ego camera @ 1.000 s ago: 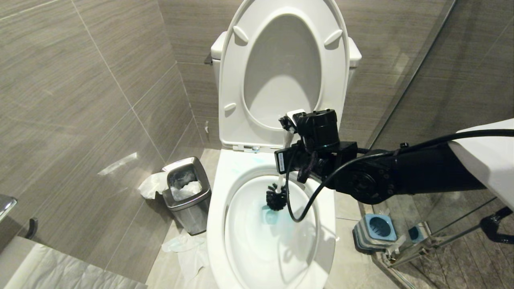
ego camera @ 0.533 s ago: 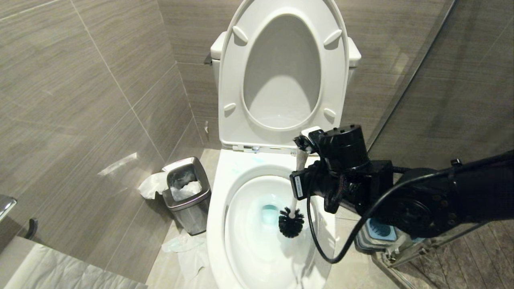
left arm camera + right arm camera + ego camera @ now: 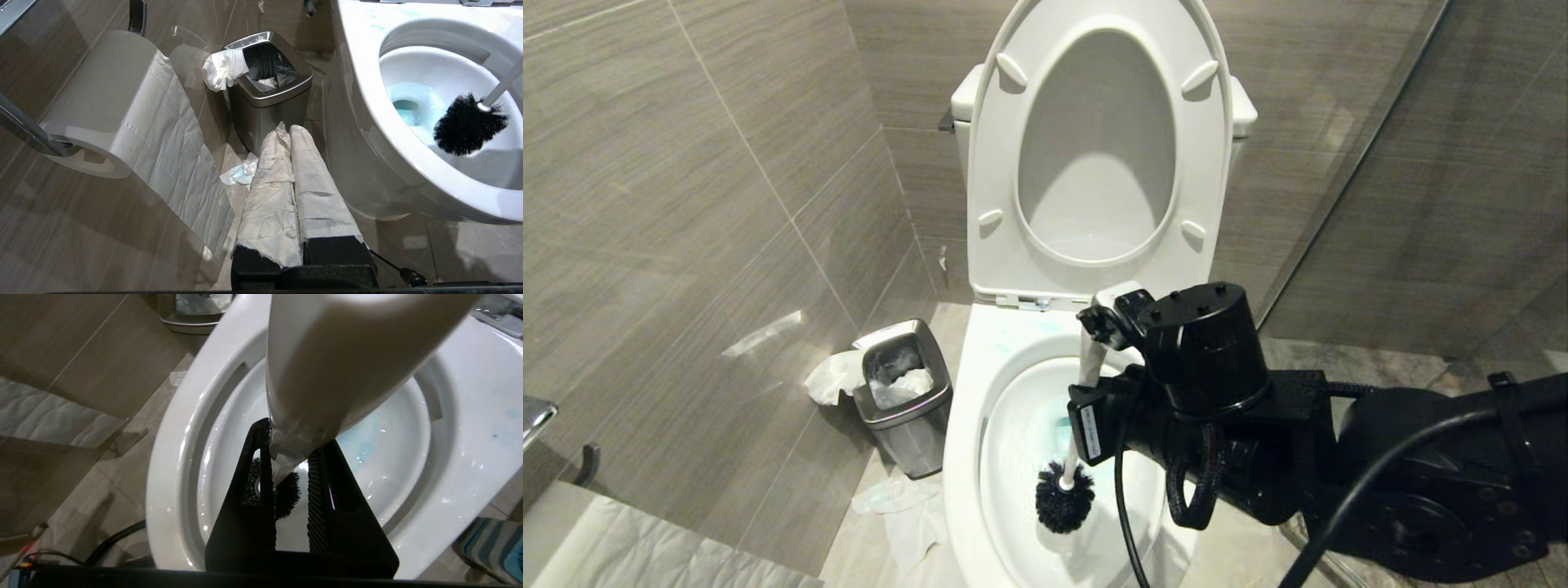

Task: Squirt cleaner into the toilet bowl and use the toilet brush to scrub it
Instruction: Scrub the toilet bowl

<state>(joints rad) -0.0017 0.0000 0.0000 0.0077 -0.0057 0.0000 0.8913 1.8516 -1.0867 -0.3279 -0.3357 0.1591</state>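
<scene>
Head view: right gripper (image 3: 1094,359) clamped on toilet brush (image 3: 1065,496) handle; bristle head low inside toilet bowl (image 3: 964,425), near its front wall.
Left wrist view: left gripper (image 3: 292,134) paper-wrapped, pressed together, empty, beside steel bin (image 3: 267,87).
Right wrist view: black fingers (image 3: 261,473) pinch the white handle over the basin.

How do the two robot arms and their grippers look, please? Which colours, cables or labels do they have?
The right arm is black, with a round black cap, a white label and loose black cables. The right gripper has black ribbed triangular fingers. The left gripper has black fingers wrapped in white paper.
</scene>
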